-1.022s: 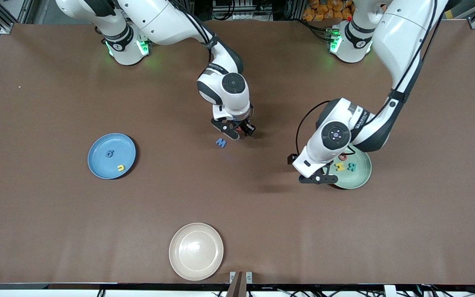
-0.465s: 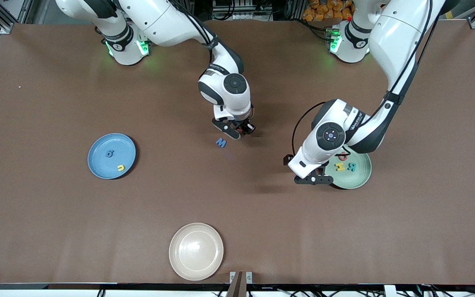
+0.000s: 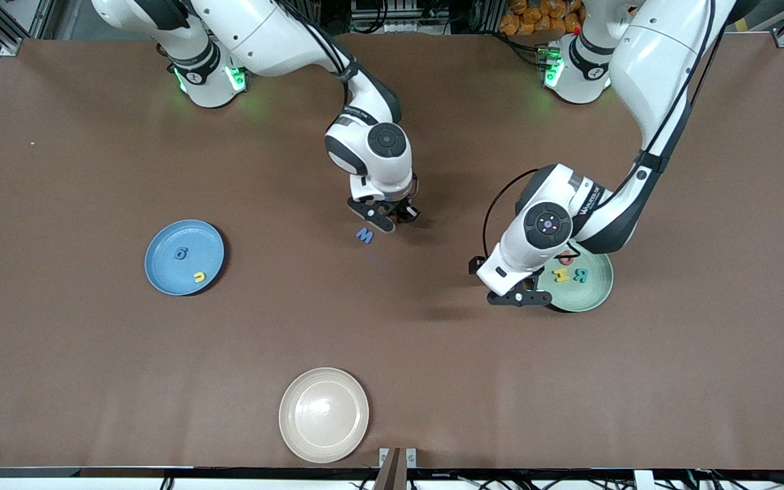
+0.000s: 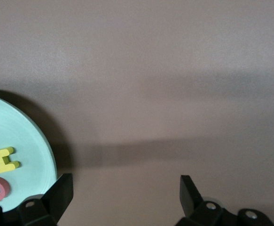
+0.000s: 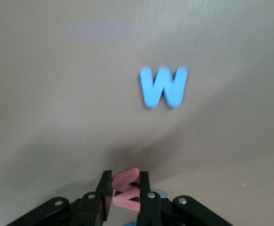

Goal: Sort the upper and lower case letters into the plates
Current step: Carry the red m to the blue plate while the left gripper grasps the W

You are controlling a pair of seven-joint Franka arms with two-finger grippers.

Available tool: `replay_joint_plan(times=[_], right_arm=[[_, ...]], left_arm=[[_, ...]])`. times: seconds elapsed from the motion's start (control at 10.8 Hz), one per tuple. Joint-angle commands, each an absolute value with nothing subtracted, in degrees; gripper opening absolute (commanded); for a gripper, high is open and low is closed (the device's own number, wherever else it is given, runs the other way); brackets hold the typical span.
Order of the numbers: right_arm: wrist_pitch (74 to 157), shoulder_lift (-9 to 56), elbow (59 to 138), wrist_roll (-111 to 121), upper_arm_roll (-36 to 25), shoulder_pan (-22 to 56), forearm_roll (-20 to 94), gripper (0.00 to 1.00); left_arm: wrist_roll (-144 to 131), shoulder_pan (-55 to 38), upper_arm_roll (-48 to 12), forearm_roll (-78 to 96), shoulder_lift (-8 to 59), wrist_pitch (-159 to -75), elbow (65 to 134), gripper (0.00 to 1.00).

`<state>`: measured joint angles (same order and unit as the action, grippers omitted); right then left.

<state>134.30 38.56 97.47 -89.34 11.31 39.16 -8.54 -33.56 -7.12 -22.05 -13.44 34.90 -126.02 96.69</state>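
Sorting partly done: five letters sit in plates, three remain out.
The right claw (image 5: 125, 194) pinches a pink letter (image 5: 126, 187); the blue W (image 3: 365, 235) and another blue letter lie loose on the surface (image 3: 392, 381); the left claw (image 3: 516, 297) gapes empty by the green plate (image 3: 596, 291).

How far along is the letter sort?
Partly done: two letters lie in the blue plate, three in the pale green plate. In hand: the right claw is shut on a pink letter, just above the table. Left: two blue letters on the table. The left claw waits open beside the green plate.
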Motion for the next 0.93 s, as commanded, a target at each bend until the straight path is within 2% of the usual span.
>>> replay_joint_plan(times=[0.0,0.28,0.46,0.56,0.74,0.84], right_arm=[[125.8,31.4,98.5,-80.6,13.8,32.1,-7.8,0.00],[117.2,25.9,98.8,-62.4,13.3,22.4,-4.0,0.00],[112.6,22.3,98.8,-50.2,10.3,15.7,-4.0,0.00],[109.5,20.5,99.4,-41.4,8.0,13.8,-4.0,0.00],[108.3,16.6,104.4,-26.7,7.3,6.9,-4.0,0.00],[108.3,15.9,106.4,-17.7,6.9,3.5,-4.0,0.00]], left_arm=[[-34.1,-8.2,-22.1,-13.2,34.9,-125.7,95.3,1.00],[-34.3,-15.0,-21.9,-13.0,36.5,-126.2,91.4,1.00],[-35.1,-19.8,-21.4,-13.3,37.6,-129.5,89.1,1.00],[-35.3,-21.2,-21.4,-14.9,38.1,-133.3,89.1,1.00],[-35.5,-25.0,-20.7,-22.7,41.2,-141.4,89.1,1.00],[-37.6,-28.5,-18.3,-27.4,42.8,-145.9,89.2,1.00]])
